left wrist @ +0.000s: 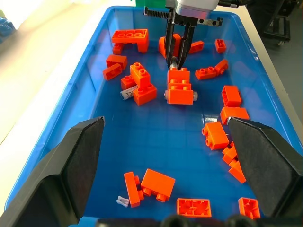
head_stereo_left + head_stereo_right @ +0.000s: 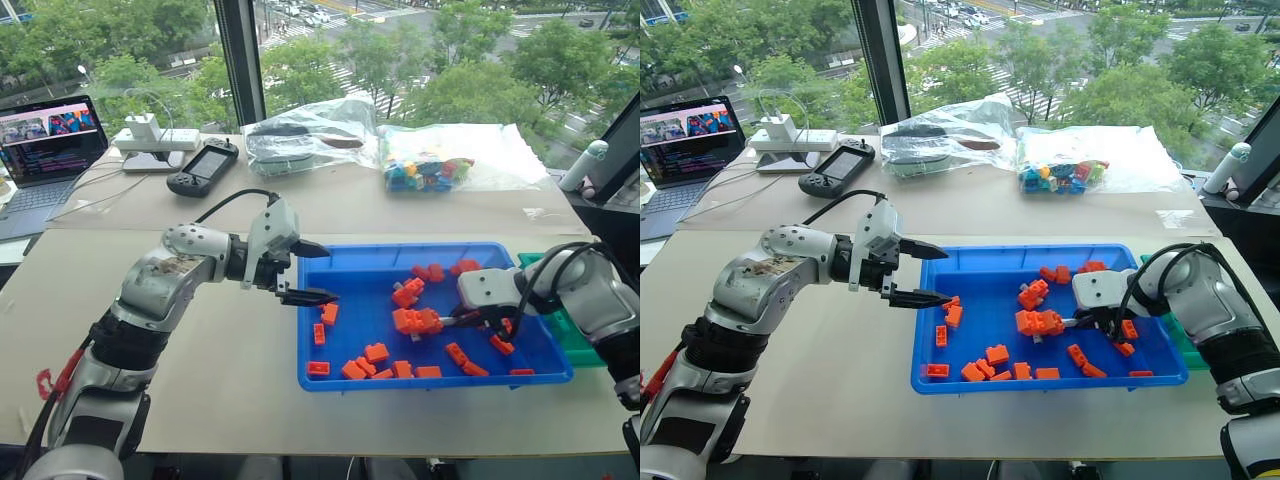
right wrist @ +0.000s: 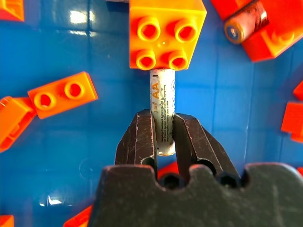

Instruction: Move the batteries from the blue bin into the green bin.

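While we look down from the head, our left gripper (image 2: 308, 272) gapes wide at centre frame over the blue bin (image 2: 350, 262) | green bin (image 2: 575, 335) at right edge | right wrist: our right gripper (image 3: 163, 137) pinches a battery (image 3: 162, 101) mid-frame.

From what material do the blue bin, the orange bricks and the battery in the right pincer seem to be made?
Blue bin: glossy moulded plastic, by the reflections on its floor.
Orange bricks: smooth hard plastic with moulded studs.
Battery: probably metal under a printed silver-grey wrapper marked AA, clamped by the right pincer.
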`<state>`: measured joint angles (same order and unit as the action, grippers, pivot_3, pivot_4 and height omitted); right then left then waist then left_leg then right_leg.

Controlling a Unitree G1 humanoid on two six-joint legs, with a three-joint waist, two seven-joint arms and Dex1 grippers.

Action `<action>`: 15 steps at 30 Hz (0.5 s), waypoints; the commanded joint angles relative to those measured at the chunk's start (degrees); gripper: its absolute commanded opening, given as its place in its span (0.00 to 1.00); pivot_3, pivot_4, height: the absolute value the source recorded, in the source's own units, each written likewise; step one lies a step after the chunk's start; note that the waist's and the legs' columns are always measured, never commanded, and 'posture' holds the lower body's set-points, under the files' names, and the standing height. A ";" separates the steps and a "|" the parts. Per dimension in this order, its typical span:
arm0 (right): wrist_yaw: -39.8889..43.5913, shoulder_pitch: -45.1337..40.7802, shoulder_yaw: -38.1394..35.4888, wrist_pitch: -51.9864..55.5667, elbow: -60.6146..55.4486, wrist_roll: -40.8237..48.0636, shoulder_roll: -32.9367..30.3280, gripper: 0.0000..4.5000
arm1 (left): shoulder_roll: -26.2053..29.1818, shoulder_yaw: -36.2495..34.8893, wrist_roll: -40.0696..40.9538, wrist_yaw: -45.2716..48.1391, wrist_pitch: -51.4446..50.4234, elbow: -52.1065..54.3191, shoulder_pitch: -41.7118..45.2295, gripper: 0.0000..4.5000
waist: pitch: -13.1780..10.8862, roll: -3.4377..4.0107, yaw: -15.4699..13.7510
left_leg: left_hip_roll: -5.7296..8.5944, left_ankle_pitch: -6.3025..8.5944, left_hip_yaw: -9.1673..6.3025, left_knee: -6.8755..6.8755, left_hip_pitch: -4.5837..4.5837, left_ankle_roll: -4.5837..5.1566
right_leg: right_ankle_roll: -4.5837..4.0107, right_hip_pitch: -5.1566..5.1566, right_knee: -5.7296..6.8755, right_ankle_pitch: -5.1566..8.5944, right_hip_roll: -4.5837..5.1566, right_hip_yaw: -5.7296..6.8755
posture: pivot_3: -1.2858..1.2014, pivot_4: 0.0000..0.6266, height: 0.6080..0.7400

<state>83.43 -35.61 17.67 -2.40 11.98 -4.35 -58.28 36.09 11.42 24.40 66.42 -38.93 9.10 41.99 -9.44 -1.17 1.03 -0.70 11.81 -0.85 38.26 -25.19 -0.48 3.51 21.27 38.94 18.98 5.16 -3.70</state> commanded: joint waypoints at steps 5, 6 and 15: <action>-3.78 -3.68 -14.94 29.18 -14.70 8.12 -7.49 0.05 | -2.66 -1.57 1.74 -0.47 1.00 -1.37 2.00 1.00 | -0.06 0.10 -0.18 | -0.02 0.01 -0.03 0.02 0.00 0.01 | 0.00 -0.04 0.02 0.00 -0.01 0.02 | 0.52 0.24 0.94; -6.09 -2.93 -18.25 33.89 -15.04 8.21 -8.75 0.05 | -3.29 -1.67 2.02 -0.60 0.91 -1.47 2.30 1.00 | -0.06 0.09 -0.20 | -0.01 0.01 -0.03 0.02 0.00 0.01 | 0.00 -0.04 0.01 0.00 -0.01 0.02 | 0.52 0.24 0.94; -25.75 7.47 -43.70 65.93 -18.78 6.17 -9.97 0.05 | -5.42 -0.91 2.31 0.27 1.63 -3.22 4.44 1.00 | -0.05 0.10 -0.54 | 0.04 0.02 -0.01 -0.04 -0.08 0.04 | 0.00 -0.01 0.05 0.00 0.02 0.02 | 0.52 0.24 0.94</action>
<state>60.01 -30.15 -20.62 58.54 -4.16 2.71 -66.92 30.81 11.16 26.21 66.21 -38.47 5.78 45.24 -9.50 -1.07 0.49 -0.66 11.84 -0.88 38.20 -25.27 -0.44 3.51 21.25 39.00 18.98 5.18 -3.65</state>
